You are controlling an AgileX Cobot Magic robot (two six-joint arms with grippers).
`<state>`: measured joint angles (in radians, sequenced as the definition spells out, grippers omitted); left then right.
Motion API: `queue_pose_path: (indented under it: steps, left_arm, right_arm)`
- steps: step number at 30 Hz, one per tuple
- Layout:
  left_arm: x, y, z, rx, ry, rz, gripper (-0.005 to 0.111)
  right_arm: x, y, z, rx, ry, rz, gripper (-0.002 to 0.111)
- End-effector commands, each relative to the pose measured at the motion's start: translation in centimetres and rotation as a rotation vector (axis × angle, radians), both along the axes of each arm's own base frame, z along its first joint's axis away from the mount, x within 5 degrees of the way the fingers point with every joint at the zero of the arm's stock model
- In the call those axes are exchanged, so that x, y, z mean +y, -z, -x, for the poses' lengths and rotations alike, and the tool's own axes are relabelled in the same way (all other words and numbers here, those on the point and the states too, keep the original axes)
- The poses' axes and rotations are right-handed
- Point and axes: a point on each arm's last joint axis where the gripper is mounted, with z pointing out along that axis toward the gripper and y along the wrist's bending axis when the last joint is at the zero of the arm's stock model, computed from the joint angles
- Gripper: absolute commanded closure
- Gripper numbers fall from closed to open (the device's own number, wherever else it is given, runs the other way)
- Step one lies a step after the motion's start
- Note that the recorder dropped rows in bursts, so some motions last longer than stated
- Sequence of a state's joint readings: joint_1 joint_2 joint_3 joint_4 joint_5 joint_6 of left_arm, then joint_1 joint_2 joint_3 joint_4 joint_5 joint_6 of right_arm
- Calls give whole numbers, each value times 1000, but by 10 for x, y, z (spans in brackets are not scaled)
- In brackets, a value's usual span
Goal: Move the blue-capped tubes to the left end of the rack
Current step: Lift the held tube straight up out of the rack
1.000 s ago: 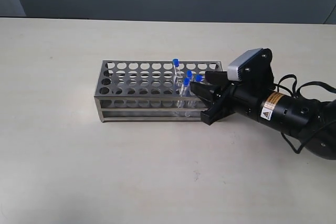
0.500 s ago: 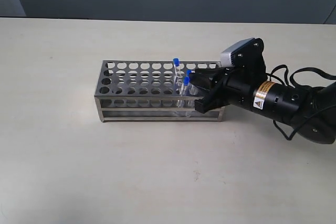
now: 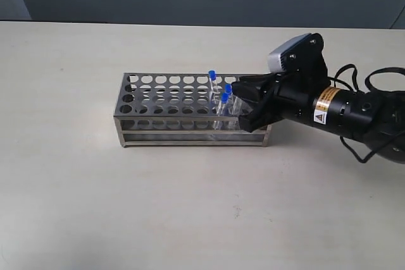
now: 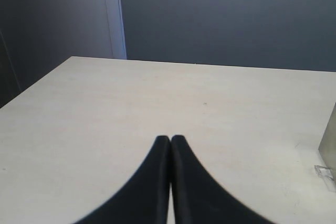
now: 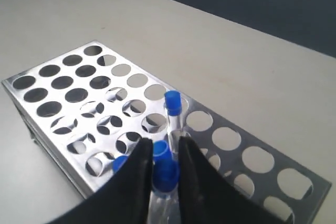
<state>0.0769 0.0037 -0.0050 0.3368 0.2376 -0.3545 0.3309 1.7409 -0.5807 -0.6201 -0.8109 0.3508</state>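
Left gripper [image 4: 170, 141]: the fingers are pressed together with nothing between them, over the bare table [image 4: 105, 108].
Rack [image 3: 166, 107]: its long axis runs left to right, and the holes at the left end stand empty.
Blue-capped tubes [image 3: 223, 99]: upright and close together, in holes near the right end.
Right gripper [image 5: 165, 148]: it reaches in from the right, narrowed around one tube's cap [image 5: 166, 174], which it seems to touch on both sides.
Coming move: I judge a straight lift up, then a carry leftward along the rack. The right arm is nearer.
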Motion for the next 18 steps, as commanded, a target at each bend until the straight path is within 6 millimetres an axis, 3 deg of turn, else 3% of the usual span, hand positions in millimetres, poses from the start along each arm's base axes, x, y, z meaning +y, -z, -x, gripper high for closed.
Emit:
queue_pose_path:
  steps: [1,5,10,11,14,18]
  left_arm:
    - [-1,0,0,-6,9,4,106]
    - [-1,0,0,-6,9,4,106]
    - [-1,0,0,-6,9,4,106]
    - [-1,0,0,-6,9,4,106]
    - [-1,0,0,-6,9,4,106]
    - [-1,0,0,-6,9,4,106]
  right_arm:
    - [-3,-29,5,-82,0,0,109]
    - [5,-69,8,-191,-25,-17,109]
    - [42,-102,-12,-259,-81,-17,109]
    - [59,-108,-19,-271,-111,-14,109]
    - [85,-106,-31,-266,-161,-7,109]
    - [115,-89,-48,-227,-223,-9,109]
